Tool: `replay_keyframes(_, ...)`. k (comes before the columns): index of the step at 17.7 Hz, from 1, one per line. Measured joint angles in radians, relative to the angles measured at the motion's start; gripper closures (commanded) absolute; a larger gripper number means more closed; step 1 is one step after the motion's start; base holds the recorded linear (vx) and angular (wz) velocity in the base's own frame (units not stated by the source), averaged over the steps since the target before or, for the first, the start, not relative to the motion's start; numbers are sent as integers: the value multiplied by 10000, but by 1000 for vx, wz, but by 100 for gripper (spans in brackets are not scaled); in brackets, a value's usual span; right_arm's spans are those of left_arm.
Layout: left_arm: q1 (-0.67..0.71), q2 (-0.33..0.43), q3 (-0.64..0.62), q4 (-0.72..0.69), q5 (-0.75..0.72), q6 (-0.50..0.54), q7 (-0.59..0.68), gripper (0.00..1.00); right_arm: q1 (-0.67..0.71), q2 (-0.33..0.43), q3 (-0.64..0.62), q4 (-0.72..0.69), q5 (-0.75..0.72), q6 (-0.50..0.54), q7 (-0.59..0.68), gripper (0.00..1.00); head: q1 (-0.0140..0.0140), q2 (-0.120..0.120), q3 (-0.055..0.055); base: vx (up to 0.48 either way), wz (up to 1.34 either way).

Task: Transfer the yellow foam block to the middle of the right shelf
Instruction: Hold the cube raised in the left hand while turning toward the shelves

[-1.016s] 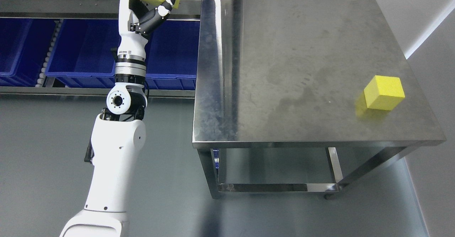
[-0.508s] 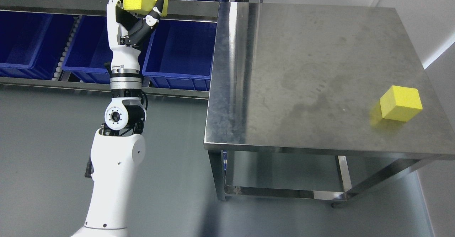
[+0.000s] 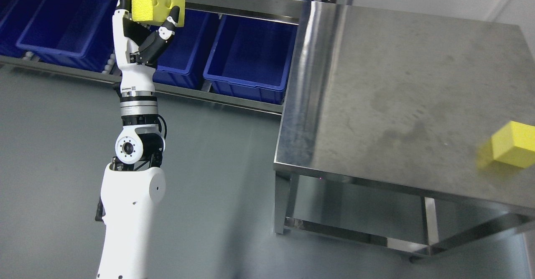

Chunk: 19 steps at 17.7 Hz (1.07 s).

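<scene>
My left hand [image 3: 144, 24] is closed around the foam block [image 3: 156, 1], which sits at the top of the hand, toward 12 o'clock from my wrist. Black fingers wrap the block from below; one fingertip [image 3: 174, 13] presses its right face and another shows at its upper left corner. The block's pitted face is turned toward 3 o'clock.

The block is held in front of the shelf rail [image 3: 234, 3], a steel bar running from 9 o'clock toward 3 o'clock across the top of the view. Below the rail stands a row of blue bins [image 3: 246, 57] on a lower rail; the block overlaps the gap above the bin at 5 o'clock from it. Whether the block touches the rail cannot be told.

At 3 o'clock from the hand stands the steel table [image 3: 376, 82]; its near left edge lies well apart from my arm, with bare grey floor [image 3: 217, 166] between them. A second yellow block [image 3: 513, 144] rests on the table near its right edge, cut by the frame at 3 o'clock.
</scene>
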Motion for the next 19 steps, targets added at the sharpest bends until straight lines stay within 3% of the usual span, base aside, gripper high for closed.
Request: replay_keyframes(19,803,-30,529,-311,7,-376,-165,67,-1,0,0,0,0,0,-40,0,0,-2,0,53,1065)
